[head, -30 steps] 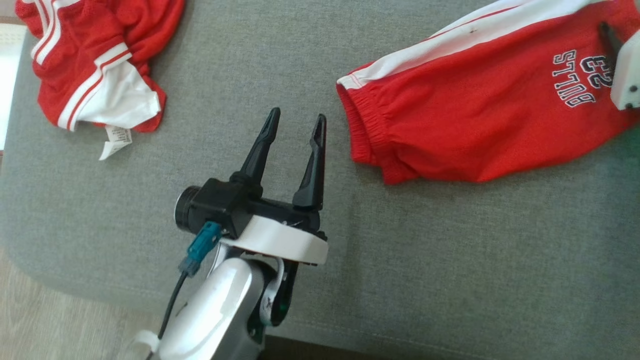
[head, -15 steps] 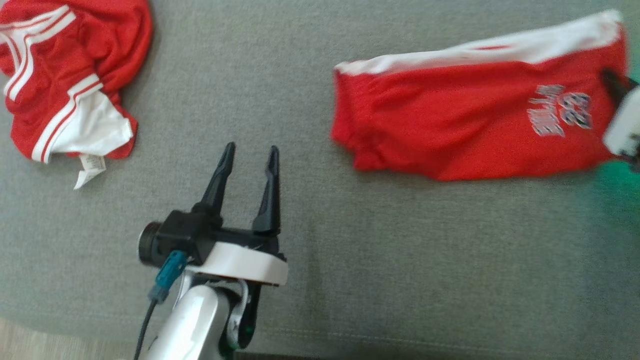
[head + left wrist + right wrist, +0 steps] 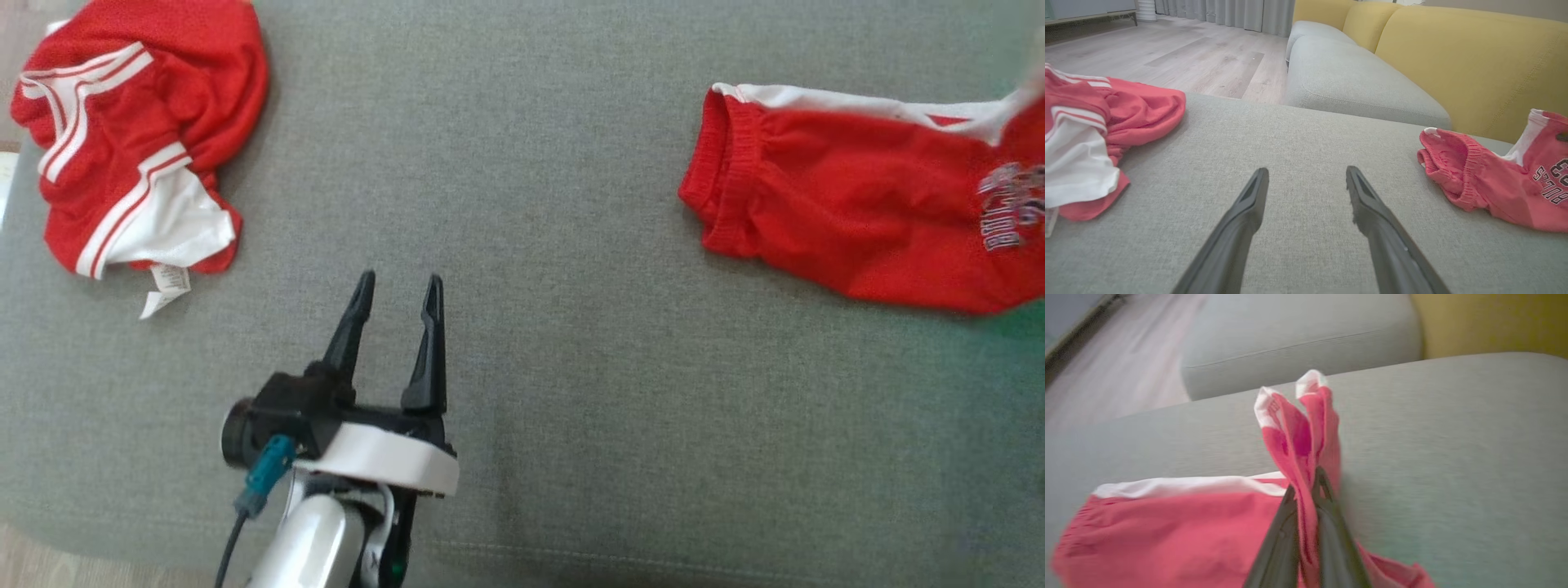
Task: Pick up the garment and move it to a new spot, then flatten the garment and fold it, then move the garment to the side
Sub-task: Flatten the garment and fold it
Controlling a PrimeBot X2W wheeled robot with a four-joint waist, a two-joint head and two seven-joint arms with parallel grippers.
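One red garment (image 3: 1167,522): right gripper (image 3: 1306,482) is pinching its edge; left gripper (image 3: 400,282) is hovering, spread wide. Advised: lifting clear of cushion (image 3: 571,163).

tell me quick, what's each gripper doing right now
Left gripper: open, holding nothing, over the grey cushion.
Right gripper: shut on a pinched fold of the red shorts.

The red shorts (image 3: 849,220), with a white side stripe and a dark "BULLS 23" print, lie stretched across the grey sofa seat (image 3: 522,163), well to the right, elastic-gathered end toward the left. One hem corner stands raised and bunched, pinched in the right tool (image 3: 1306,482).
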